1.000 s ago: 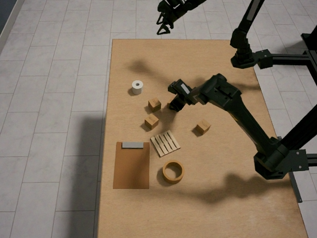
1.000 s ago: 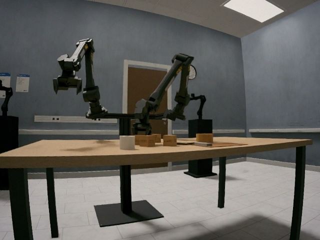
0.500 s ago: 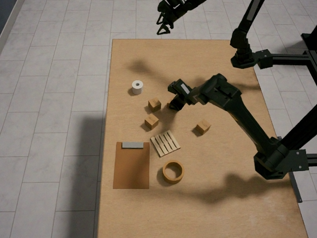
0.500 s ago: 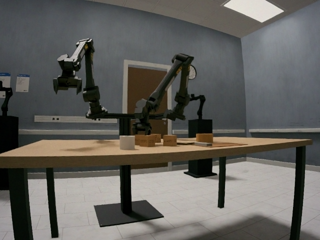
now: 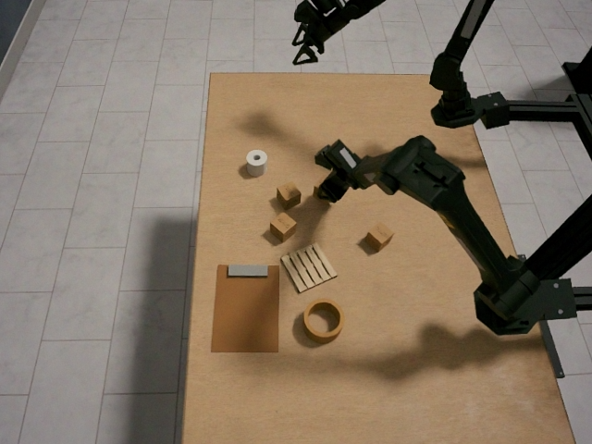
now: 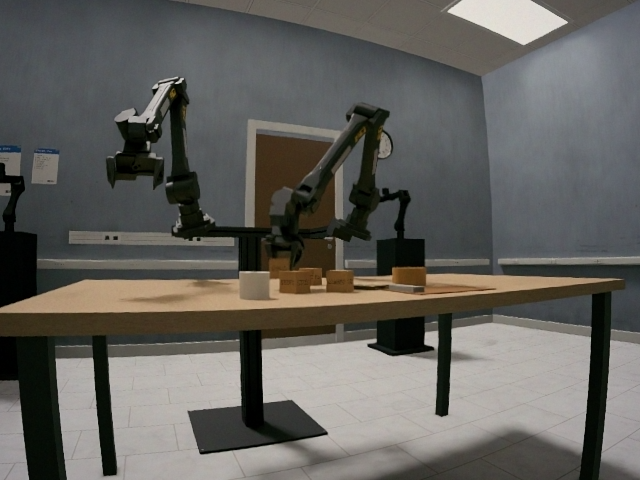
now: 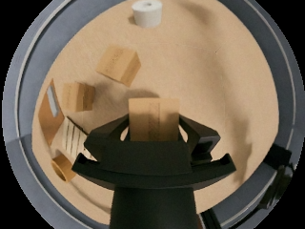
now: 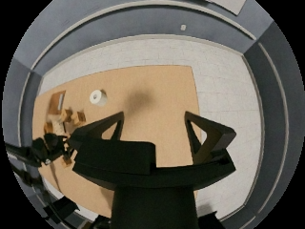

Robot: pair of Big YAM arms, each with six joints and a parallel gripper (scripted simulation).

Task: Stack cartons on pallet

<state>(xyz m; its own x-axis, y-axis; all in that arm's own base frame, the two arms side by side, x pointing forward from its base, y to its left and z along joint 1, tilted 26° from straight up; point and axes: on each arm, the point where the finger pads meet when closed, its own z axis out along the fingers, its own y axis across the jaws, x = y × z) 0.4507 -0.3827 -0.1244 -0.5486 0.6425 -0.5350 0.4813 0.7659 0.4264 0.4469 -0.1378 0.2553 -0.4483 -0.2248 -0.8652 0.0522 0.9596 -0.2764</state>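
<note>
Currently my left claw [image 5: 326, 190] [image 6: 282, 257] [image 7: 153, 114] [image 8: 74, 139] was clamped on a carton [image 5: 316, 191] [image 6: 279, 266] [image 7: 153, 116], apparently raised a little off the bench [image 5: 334, 406] [image 6: 155, 320] [image 7: 214, 72] [image 8: 157, 86]. I couldn't read its underside. I judged this the number-reading step; next called for tipping it gently, without knocking its neighbours.

Two cartons, the second carton [image 5: 288, 195] [image 6: 294, 282] [image 7: 119, 65] and the third carton [image 5: 283, 227] [image 6: 339, 281] [image 7: 78, 96], sat near each other toward the long edge opposite the arm bases. The fourth carton [image 5: 379, 237] lay nearer the bases' edge. The pallet [image 5: 294, 273] [image 6: 369, 284] [image 7: 72, 138] [image 8: 58, 127] bore no carton, so no column existed.

Along that far long edge lay the clipboard [image 5: 246, 313] [image 6: 454, 290] [image 7: 48, 119] [image 8: 55, 102] and the white roll [image 5: 257, 167] [image 6: 254, 285] [image 7: 148, 15] [image 8: 99, 99]; a tan ring [image 5: 309, 329] [image 6: 408, 274] stood beside the pallet. My right claw [image 5: 294, 51] [image 6: 133, 183] [image 8: 153, 114] hung with fingers wide apart beyond a short edge. Past the bench were pale floor tiles, blue-grey walls and a brown door [image 6: 294, 170].
</note>
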